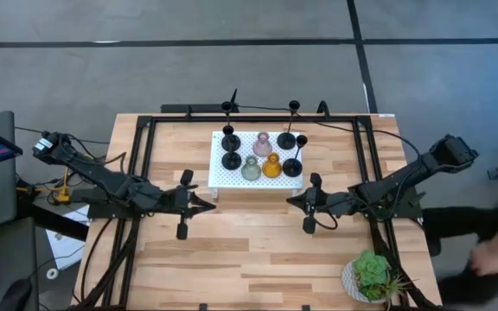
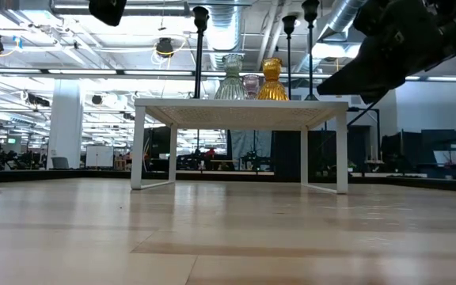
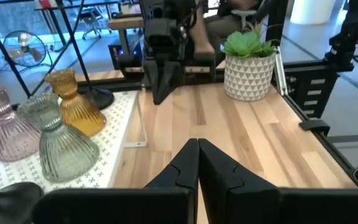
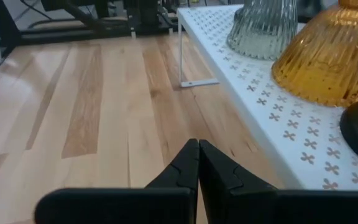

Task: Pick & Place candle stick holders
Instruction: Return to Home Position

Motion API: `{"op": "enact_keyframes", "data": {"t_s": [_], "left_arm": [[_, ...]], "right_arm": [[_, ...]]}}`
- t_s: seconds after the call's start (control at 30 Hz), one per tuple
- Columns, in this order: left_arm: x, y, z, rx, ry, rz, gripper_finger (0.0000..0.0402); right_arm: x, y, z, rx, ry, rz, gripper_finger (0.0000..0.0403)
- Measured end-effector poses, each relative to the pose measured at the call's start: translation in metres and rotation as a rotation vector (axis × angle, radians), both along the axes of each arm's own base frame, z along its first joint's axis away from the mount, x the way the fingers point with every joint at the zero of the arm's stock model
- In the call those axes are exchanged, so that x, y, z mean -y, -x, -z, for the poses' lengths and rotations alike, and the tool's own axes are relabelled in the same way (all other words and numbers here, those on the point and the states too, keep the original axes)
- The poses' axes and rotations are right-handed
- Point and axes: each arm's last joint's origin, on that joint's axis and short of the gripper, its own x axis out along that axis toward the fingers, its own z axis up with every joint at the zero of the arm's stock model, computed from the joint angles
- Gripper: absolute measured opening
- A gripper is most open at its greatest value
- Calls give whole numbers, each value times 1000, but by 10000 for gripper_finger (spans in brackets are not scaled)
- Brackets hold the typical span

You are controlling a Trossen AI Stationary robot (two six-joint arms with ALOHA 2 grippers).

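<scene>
My left gripper (image 1: 206, 206), shut and empty, sits just beside the white platform (image 1: 219, 179), where the candle stick holders (image 1: 251, 168) stand. My right gripper (image 1: 292, 200), likewise shut, is near it. Risk: a careless swing topples holders.

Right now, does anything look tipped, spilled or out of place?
Nothing stands out: the amber holder, pink holder, green holder and black holders all stand upright on the white platform. The left gripper and right gripper hang shut and empty.
</scene>
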Motion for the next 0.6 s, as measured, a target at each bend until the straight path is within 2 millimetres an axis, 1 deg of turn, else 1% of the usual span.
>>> {"op": "enact_keyframes", "data": {"t_s": [0.13,0.3,0.5,0.6], "left_arm": [[-1,-1,1,0,-4,-3,7],[-6,-2,-2,23,-65,61,7],[-23,-7,-5,47,-54,25,7],[-32,-7,-8,71,-39,18,7]], "right_arm": [[0,-1,-3,31,-11,-1,0],[-1,-1,-4,39,-14,-1,0],[-1,-2,-5,54,-20,-1,0],[-1,-2,-5,54,-20,-1,0]]}}
